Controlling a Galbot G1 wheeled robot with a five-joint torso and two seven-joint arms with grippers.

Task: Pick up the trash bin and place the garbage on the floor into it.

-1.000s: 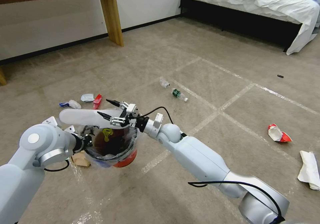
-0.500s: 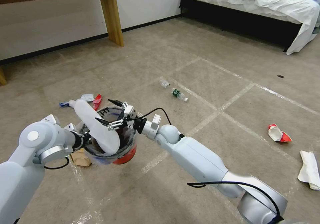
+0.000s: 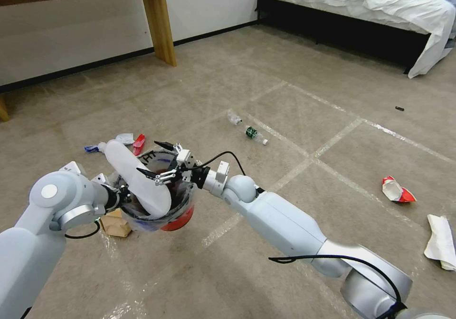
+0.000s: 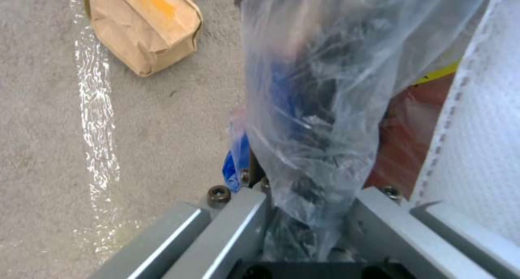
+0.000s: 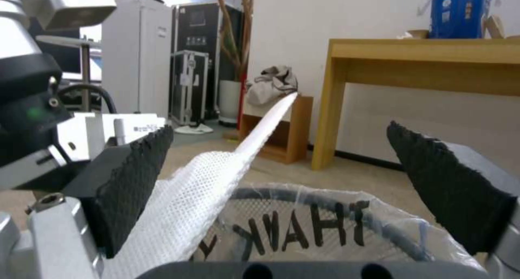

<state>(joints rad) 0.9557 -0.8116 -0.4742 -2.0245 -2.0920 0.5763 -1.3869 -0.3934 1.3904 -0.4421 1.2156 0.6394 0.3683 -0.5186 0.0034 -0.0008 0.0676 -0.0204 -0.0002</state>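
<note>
My right gripper point(image 3: 159, 159) hangs over the trash bin point(image 3: 156, 209) with jaws wide and nothing in them, and my left gripper point(image 3: 121, 198) is clamped on the bag-lined rim. The white slipper point(image 3: 135, 176) leans half in, toe sticking out over the rim. Risk: any tilt or jolt could tip it back to the floor point(image 3: 285, 119), since it's too long to drop fully in.

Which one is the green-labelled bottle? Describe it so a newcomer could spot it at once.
Start at the bed at the far right and come toward the robot across the floor to the first diagonal tape line. Two clear bottles lie there end to end; the green-labelled bottle is the nearer, with a dark green band and white cap, while the other bottle shows no green band.
</note>
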